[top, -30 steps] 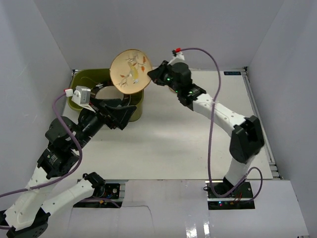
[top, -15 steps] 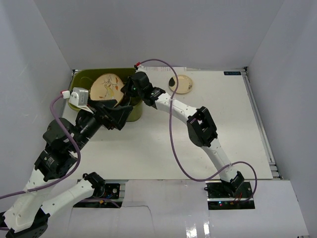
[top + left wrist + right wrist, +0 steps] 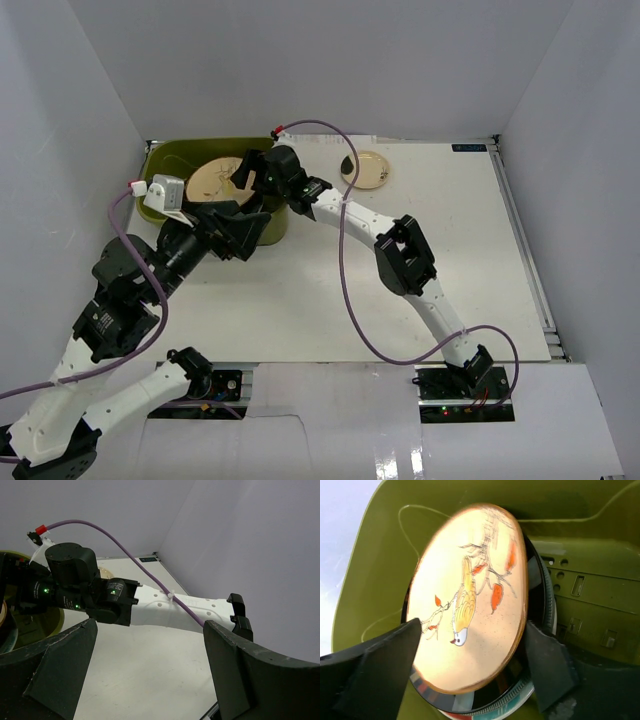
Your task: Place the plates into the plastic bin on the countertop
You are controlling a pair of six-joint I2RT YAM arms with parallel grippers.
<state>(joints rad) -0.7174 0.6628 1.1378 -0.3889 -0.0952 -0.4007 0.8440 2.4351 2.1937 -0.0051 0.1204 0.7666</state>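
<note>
The cream plate with a bird (image 3: 470,595) leans tilted on a stack of plates (image 3: 540,605) inside the olive plastic bin (image 3: 172,156). In the top view this plate (image 3: 212,180) shows at the bin's middle. My right gripper (image 3: 246,170) hangs over the bin, open, and in its wrist view the gripper (image 3: 474,630) has a finger on each side of the plate's near edge, both clear of it. A small cream plate (image 3: 366,169) lies on the countertop (image 3: 330,290) at the back. My left gripper (image 3: 243,226) is open and empty by the bin's front wall.
The bin's slotted bottom (image 3: 580,585) shows to the right of the stack. My right arm (image 3: 170,605) stretches across the left wrist view, trailing a purple cable (image 3: 345,290). White walls close in the back and both sides.
My right gripper carried the bird plate from above the bin's right end down into the bin, then opened. The plate now rests on the stack. The left arm stayed put.
</note>
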